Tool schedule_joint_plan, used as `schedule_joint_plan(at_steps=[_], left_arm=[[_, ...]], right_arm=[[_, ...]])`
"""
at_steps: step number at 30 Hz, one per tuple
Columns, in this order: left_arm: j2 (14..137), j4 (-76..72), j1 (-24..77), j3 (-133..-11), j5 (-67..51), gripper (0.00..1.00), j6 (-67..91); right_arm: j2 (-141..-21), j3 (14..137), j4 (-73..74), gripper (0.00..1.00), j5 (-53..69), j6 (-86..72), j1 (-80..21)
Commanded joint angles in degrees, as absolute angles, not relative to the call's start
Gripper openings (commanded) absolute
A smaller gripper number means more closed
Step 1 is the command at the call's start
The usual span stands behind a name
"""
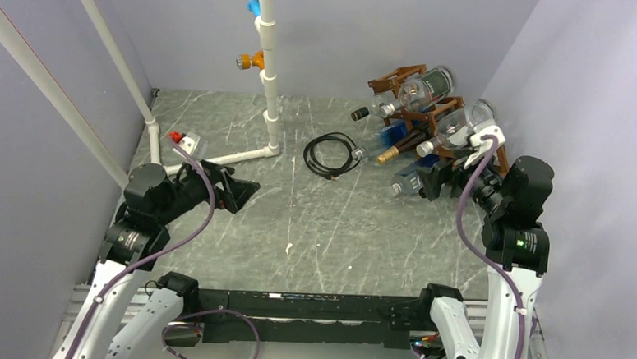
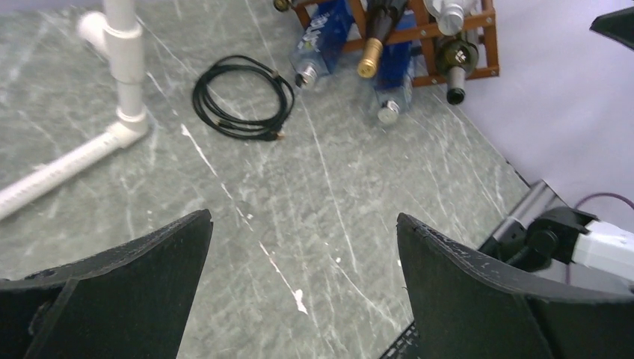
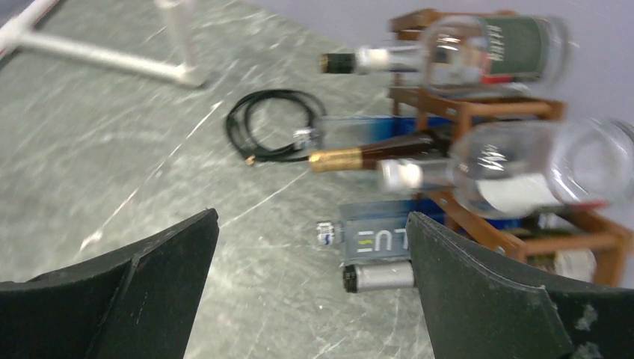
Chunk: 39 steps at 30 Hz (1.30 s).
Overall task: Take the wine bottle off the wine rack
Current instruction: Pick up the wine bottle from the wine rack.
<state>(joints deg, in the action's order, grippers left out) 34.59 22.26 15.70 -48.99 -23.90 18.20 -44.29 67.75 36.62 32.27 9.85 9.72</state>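
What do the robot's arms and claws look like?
The left arm and right arm are white lower down and black, with chunky round joints, higher up. A purple cable loops along each one. The right arm has a small green light. The left gripper and right gripper each have two broad, black, pointed fingers with a rough surface.

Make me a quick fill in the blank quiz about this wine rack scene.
The wine bottle in the wine rack has a ____ foil neck. The coiled cable on the table is ____. The left gripper and right gripper both stand ____. The rack sits nearer the ____ arm. Missing words: gold, black, open, right.
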Motion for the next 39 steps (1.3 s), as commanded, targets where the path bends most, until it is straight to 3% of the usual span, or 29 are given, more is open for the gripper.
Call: schedule_joint_plan(at_steps=[1,6,14,25,32,39], left_arm=[[36.18,18.17,15.56,-47.78,-31.08,0.99,21.26],[38.99,16.92,15.56,-48.08,-36.51,0.95,19.84],[44.78,18.47,15.56,-51.57,-38.03,1.0,16.84],[44.06,15.99,15.56,-45.62,-32.42,1.0,10.37],[38.73,18.61,15.56,-43.89,-29.67,1.0,9.64],[35.5,18.01,15.56,-42.42,-29.98,1.0,10.19]], right_arm=[[-44.3,67.91,45.13,1.0,51.13,27.4,9.84],[-45.01,67.36,47.9,1.0,55.02,30.89,9.89],[-45.66,64.96,50.1,1.0,58.19,34.56,11.34],[-47.13,69.0,64.59,1.0,60.8,50.18,14.17],[-47.43,68.35,71.72,1.0,69.56,60.49,22.45],[-48.7,67.25,68.78,1.0,73.47,57.53,28.15]])
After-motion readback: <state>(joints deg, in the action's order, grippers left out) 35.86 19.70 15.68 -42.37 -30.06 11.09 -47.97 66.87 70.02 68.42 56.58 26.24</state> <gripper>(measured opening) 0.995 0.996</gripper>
